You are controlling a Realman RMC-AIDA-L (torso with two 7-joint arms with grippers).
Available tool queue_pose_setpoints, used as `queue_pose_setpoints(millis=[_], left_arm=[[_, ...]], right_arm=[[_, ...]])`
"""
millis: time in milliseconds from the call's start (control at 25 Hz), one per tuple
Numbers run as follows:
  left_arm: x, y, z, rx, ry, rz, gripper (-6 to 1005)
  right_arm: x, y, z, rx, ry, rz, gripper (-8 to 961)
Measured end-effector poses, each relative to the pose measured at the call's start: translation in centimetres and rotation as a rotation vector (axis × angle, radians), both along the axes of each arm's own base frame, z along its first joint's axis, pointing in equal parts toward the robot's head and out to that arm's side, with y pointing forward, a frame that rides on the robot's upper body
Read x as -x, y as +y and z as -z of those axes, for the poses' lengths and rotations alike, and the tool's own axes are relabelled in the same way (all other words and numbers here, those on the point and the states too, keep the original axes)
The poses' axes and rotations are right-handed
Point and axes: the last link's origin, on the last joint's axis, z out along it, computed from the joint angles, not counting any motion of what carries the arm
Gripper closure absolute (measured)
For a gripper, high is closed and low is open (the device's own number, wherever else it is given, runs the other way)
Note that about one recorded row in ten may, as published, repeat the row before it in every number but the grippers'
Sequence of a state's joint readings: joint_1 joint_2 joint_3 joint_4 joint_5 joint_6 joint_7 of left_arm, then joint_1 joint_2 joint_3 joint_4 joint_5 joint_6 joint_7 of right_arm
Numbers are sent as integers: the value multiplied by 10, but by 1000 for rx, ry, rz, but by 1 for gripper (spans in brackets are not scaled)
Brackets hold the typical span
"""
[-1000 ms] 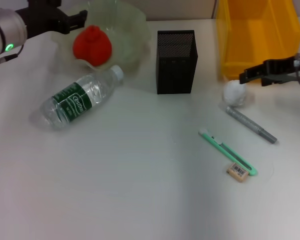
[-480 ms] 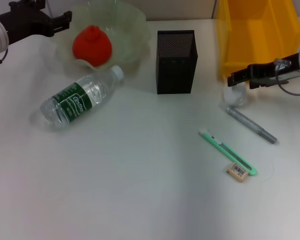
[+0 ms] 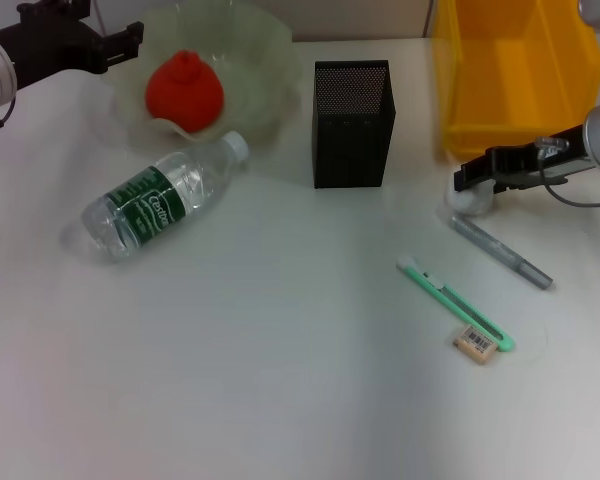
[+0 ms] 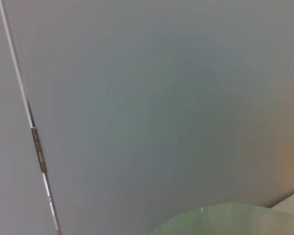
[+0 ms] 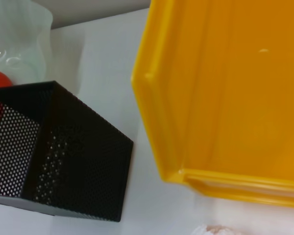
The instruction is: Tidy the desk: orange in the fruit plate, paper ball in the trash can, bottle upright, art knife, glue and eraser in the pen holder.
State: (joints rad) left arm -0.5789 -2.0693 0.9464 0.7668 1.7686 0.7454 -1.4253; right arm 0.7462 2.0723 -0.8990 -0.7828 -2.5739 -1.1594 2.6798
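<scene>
Head view, left to right across the white table (image 3: 230, 380): the left pincer (image 3: 120, 45) hangs at the far left corner beside the pale green fruit plate (image 3: 255, 60), and whether it is released or clenched cannot be told. The orange (image 3: 185, 90) sits inside the fruit plate. Just in front of the plate, a clear water bottle (image 3: 160, 205) with a green label lies on its side, its white cap pointing toward the plate. At centre stands the black mesh pen holder (image 3: 352, 122), upright and apart from the other items. Right of it, the yellow trash can (image 3: 510, 70) occupies the far right of the table. The right pincer (image 3: 467, 180) reaches in from the right edge, low over the white paper ball (image 3: 467, 200), which rests on the table in front of the trash can; the dark fingers sit at the ball, but whether they have closed on it cannot be told. A grey glue stick (image 3: 502, 250) lies slanted just beside the ball. Nearer the front, the green art knife (image 3: 455, 303) lies diagonally, its lower end touching the tan eraser (image 3: 475, 344). Right wrist view shows the trash can's rim (image 5: 161, 142) beside the pen holder, with the top of the paper ball at the frame's edge.
</scene>
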Motion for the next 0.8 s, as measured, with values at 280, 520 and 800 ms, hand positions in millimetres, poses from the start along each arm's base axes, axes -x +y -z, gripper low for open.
queue_pose_setpoints(millis=[280,520,800], left_arm=[[2,-3,0,10,-11,0,240],[2,-6,1,20,-39,5,239],[-1,-11,-1,28,-47,27,239]], right_arm=[[-1,-1,-11,-14,1,-19,470],[17,-11,-59,-108,100,-95,526],[18,-7,-90,-237,118,-112,533]])
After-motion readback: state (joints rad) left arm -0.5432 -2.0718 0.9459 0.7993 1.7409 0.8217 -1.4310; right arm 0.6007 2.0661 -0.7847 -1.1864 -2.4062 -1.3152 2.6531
